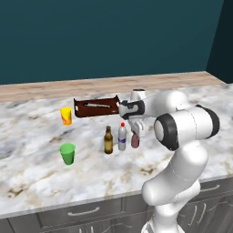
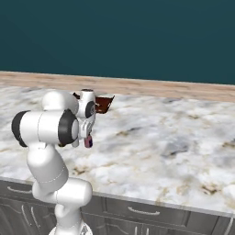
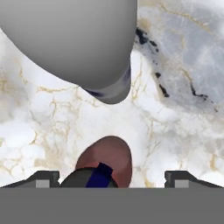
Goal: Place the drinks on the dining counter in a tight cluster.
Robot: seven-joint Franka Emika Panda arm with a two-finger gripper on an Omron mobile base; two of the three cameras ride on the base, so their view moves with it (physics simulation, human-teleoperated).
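Maroon bottle [image 3: 107, 164] standing upright on the counter [image 1: 36, 173], right under the gripper [image 1: 138, 131], fingers [image 3: 41, 178] spread wide either side, let go of it. Sits in a tight row with clear bottle [image 1: 122, 136] and beer bottle [image 1: 108, 140], mid-counter. Green cup [image 1: 67, 153] off toward the left edge.

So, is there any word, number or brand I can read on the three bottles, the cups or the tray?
No text can be read anywhere.
Clear bottle: its label is a plain blue band, too small to show any letters.
Brown bottle: a yellowish label, no readable letters.
Maroon bottle: a dark blue patch near its top, no letters.
Yellow cup: red marks, a pattern, not words.
Green cup and tray: plain.
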